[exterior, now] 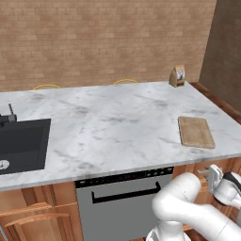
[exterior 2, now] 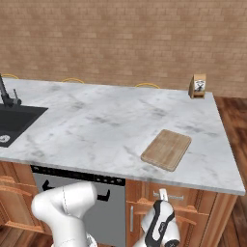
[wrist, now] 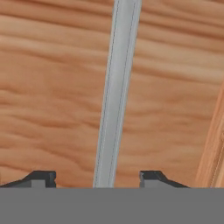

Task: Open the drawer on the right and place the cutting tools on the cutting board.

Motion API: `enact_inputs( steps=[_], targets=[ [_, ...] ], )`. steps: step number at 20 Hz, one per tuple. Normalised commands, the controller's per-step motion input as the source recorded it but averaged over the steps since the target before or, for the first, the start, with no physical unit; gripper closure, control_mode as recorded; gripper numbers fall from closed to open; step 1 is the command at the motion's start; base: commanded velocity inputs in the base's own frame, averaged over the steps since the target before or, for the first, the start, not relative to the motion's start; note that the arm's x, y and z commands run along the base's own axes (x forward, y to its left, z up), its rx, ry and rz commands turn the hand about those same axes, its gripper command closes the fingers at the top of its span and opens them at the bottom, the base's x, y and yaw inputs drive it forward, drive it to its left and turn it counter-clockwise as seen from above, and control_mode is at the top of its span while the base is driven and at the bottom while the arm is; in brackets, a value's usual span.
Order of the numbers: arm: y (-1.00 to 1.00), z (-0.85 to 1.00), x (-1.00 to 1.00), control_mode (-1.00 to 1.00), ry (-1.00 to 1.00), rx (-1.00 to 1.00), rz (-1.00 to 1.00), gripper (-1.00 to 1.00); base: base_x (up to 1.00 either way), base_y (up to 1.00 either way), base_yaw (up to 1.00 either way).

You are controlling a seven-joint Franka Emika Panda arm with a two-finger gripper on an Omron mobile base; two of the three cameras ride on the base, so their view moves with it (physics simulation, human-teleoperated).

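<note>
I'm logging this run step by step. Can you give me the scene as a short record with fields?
drawer: shut, below the counter's right end
handle: silver bar between the fingertips, not yet clamped
gripper: at the drawer front, jaws apart
cutting board: bare, on the counter near its front right edge
cutting tools: not yet out
other: paper bag at the back right; sink at left

A brick wall (exterior: 103,42) is running behind a marble counter (exterior: 117,122). A black sink (exterior: 21,146) is sitting at its left, a grey dishwasher (exterior: 122,202) underneath. Wooden floor (exterior 2: 234,116) is showing on the right, beside a darker wall (exterior: 221,52).
</note>
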Motion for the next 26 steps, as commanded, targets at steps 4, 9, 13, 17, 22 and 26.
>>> enact_inputs(
  steps=[4, 9, 13, 17, 22, 26],
  targets=[
    [0.00, -0.33, 0.05, -1.00, 0.01, 0.00, -0.02, 1.00, 0.00, 0.00, 0.00],
    [0.00, -0.39, 0.03, -1.00, 0.02, 0.00, -0.02, 1.00, 0.00, 0.00, 0.00],
    [0.00, -0.24, 0.00, -1.00, 0.00, 0.00, -0.02, 1.00, 0.00, 0.00, 0.00],
    [0.00, 0.00, 0.00, -1.00, -0.04, 0.04, -0.01, 1.00, 0.00, 0.00, 0.00],
    [0.00, 0.13, 0.00, -1.00, -0.16, 0.07, -0.02, 1.00, 0.00, 0.00, 0.00],
    [0.00, 0.19, 0.00, -1.00, -0.19, 0.05, -0.02, 1.00, 0.00, 0.00, 0.00]
  ],
)
